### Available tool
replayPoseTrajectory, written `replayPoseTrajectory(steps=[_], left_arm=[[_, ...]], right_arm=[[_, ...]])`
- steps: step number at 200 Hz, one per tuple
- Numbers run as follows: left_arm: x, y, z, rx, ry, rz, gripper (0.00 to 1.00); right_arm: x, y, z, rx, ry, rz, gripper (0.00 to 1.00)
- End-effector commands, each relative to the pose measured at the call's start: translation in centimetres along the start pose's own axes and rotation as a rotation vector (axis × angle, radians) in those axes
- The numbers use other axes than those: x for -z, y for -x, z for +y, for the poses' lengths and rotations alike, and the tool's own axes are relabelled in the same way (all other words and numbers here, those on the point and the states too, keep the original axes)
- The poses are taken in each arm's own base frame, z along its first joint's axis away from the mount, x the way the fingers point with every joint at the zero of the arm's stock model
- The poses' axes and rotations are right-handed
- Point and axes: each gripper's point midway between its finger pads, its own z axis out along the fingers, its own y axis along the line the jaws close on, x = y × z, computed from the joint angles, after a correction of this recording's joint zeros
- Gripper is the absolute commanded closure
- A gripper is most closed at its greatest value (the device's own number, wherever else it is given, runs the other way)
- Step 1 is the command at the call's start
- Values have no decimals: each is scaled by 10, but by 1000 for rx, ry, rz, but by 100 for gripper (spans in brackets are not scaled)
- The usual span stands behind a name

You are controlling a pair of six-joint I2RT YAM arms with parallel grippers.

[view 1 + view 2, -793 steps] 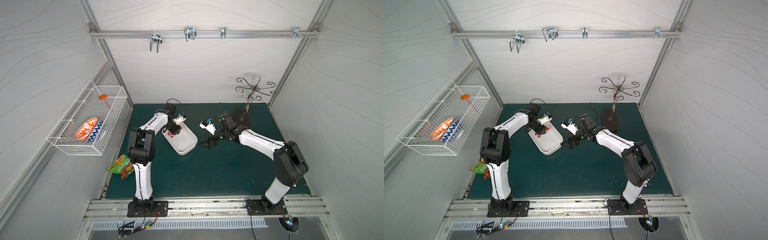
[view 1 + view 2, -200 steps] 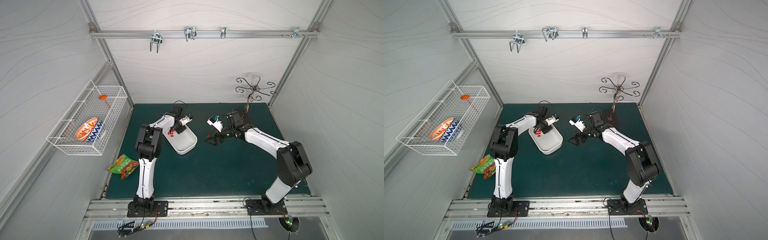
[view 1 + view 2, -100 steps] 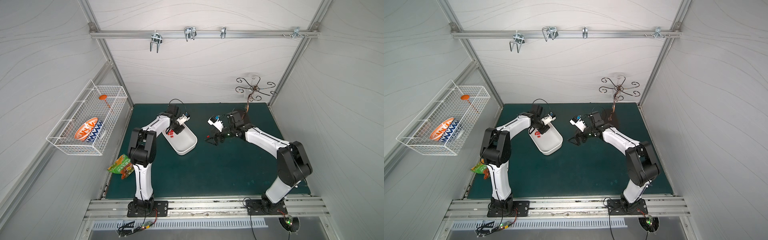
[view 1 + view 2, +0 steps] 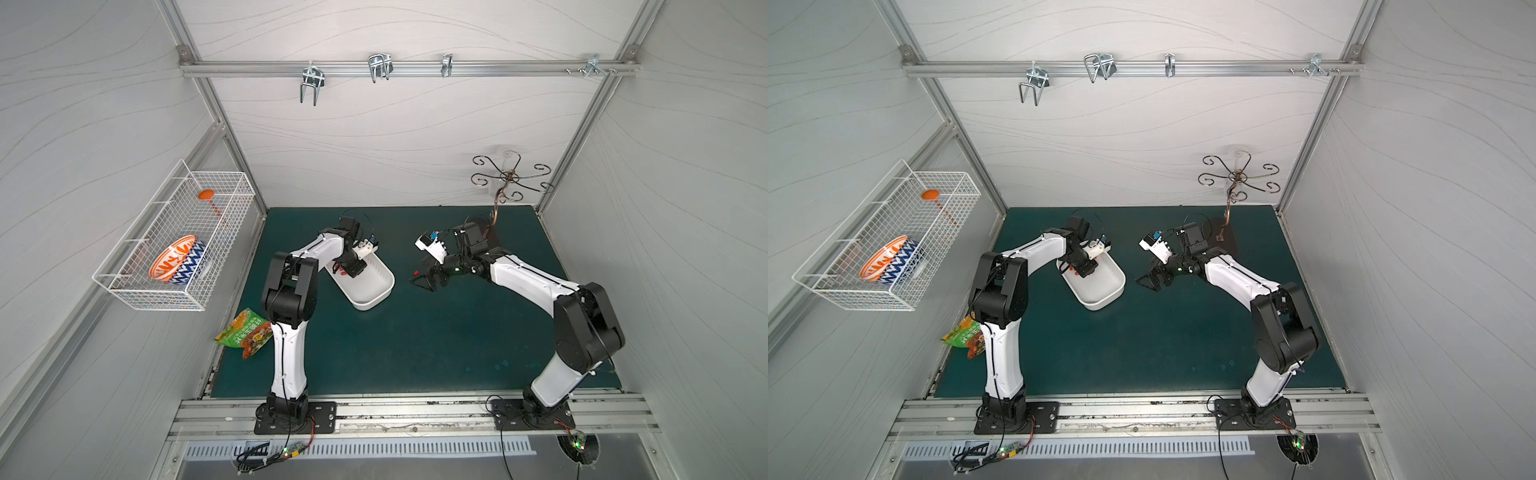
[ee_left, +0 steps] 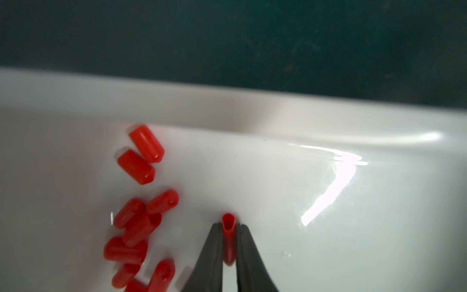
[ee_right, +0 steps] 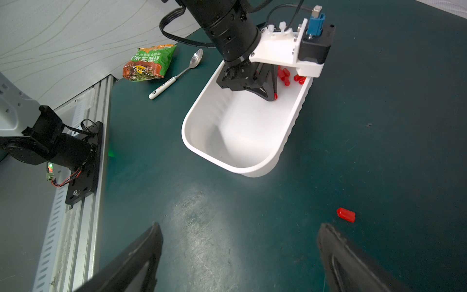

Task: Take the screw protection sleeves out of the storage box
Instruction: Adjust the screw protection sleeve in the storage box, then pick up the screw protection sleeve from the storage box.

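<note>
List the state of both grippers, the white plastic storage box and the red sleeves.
Shallow white plastic storage box: upright on the green mat.
Loose tiny red plastic sleeves: lying clustered in the box.
Left gripper: shut on one red sleeve inside the box.
Right gripper: open, empty.
Lone red sleeve: lying on the mat.

Lab cell: aluminium frame (image 4: 498, 68), panel walls (image 4: 374, 137)

White panel walls (image 4: 374, 124), green mat (image 4: 415, 340)

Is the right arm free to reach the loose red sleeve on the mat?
Likely yes: the loose sleeve lies alone on the bare mat just beside the open right gripper, with nothing between them.
</note>
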Motion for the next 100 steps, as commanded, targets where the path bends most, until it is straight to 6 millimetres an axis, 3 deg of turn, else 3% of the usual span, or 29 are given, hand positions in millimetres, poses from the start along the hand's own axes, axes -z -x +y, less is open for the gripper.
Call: replayPoseTrajectory(steps=[1, 39, 59, 80, 100], left_arm=[[0, 2, 3, -8, 7, 21, 75], [-3, -3, 3, -10, 8, 40, 72], [-1, -1, 3, -5, 11, 27, 86], [14, 9, 1, 16, 8, -31, 99], [38, 18, -2, 39, 1, -97, 100]], right_arm=[[4, 3, 3, 7, 13, 0, 1], [4, 2, 4, 8, 16, 0, 1], [6, 5, 3, 13, 12, -4, 1], [9, 7, 4, 21, 6, -7, 1], [15, 11, 3, 30, -9, -18, 1]])
